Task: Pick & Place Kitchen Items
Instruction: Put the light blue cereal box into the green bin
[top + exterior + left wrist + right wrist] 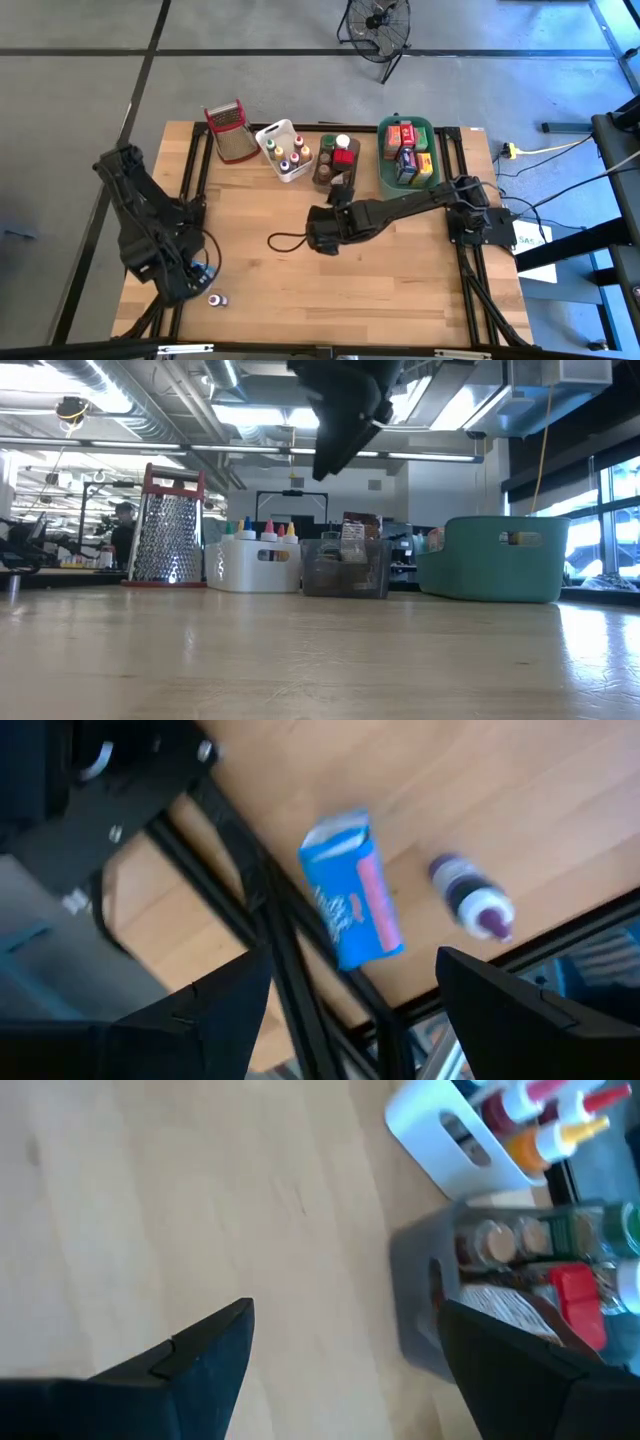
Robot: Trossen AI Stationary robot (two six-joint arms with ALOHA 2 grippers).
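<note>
A small blue box (350,890) lies flat on the wood near the table's front left corner, beside a black frame rail. A tiny purple-capped bottle (470,902) stands upright next to it, also seen as the bottle (217,299) in the high view. My left gripper (350,1020) hangs open above them, pointing down, touching nothing. My right gripper (350,1370) is open above the bare middle of the table (320,232), in front of the brown tub (500,1295).
Along the far edge stand a metal grater (230,130), a white tub (283,150) of small bottles, a brown tub (335,165) of jars and a green tub (407,152) of boxes. A black cable loop (285,241) lies beside the right gripper. Bare wood lies between the arms.
</note>
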